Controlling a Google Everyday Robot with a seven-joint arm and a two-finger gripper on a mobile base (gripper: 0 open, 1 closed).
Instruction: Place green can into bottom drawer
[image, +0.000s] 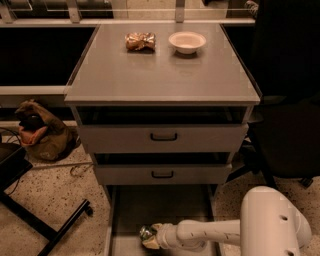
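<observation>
The bottom drawer (165, 202) is pulled open below the two upper drawers, its flat grey floor showing. My white arm reaches in from the lower right, and my gripper (149, 237) sits low inside the drawer near its front left. A small shiny silver end of what looks like the green can (145, 231) shows at the gripper's tip; the can's green body is hidden.
A golden-brown snack packet (140, 41) and a pale bowl (187, 42) sit on the cabinet top (160, 75). A brown bag (40, 132) lies on the floor at left, with black chair legs (45, 225) beside it. A dark chair (285, 125) stands at right.
</observation>
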